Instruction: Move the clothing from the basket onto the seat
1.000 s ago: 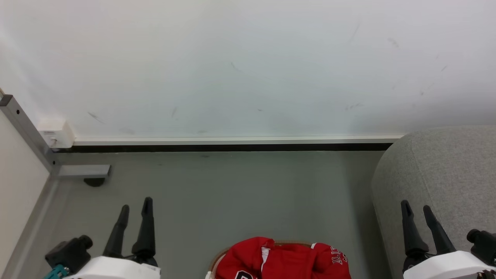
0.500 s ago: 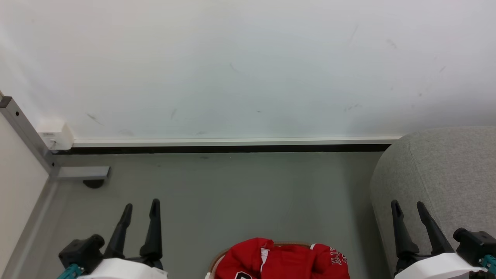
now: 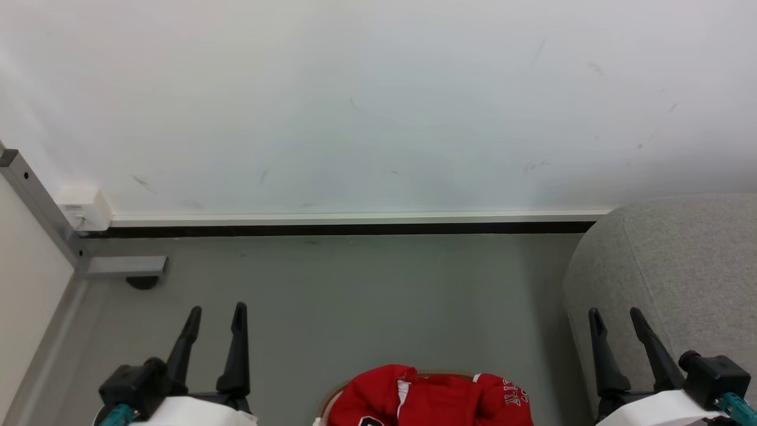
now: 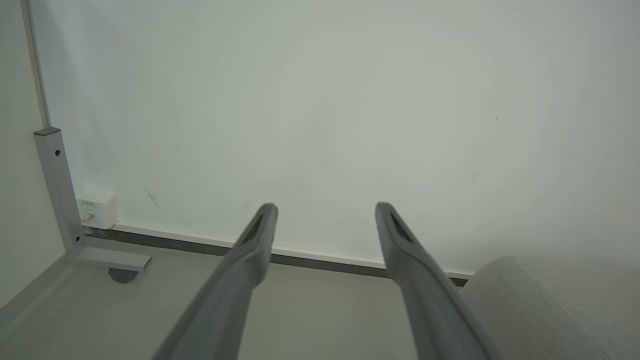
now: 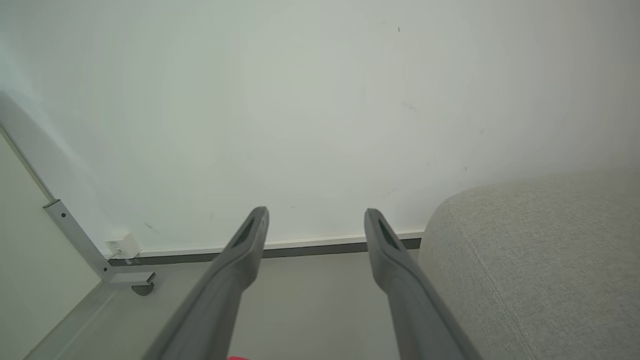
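Currently listed: the clothing point(image 3: 429, 399), red with white trim and white lettering, heaped in the basket point(image 3: 329, 400) at 6 o'clock of my head view; of the basket, little beyond the brown rim shows. The seat point(image 3: 680, 260), grey woven fabric, stands at 4 o'clock. My left gripper point(image 3: 217, 309), 7 o'clock, has its fingers spread and empty above the floor point(image 3: 366, 296). My right gripper point(image 3: 615, 312), 5 o'clock, has its fingers spread and empty before the seat's rounded edge. A white wall point(image 3: 355, 106) is at 12 o'clock, a metal post point(image 3: 41, 204) at 9 o'clock.
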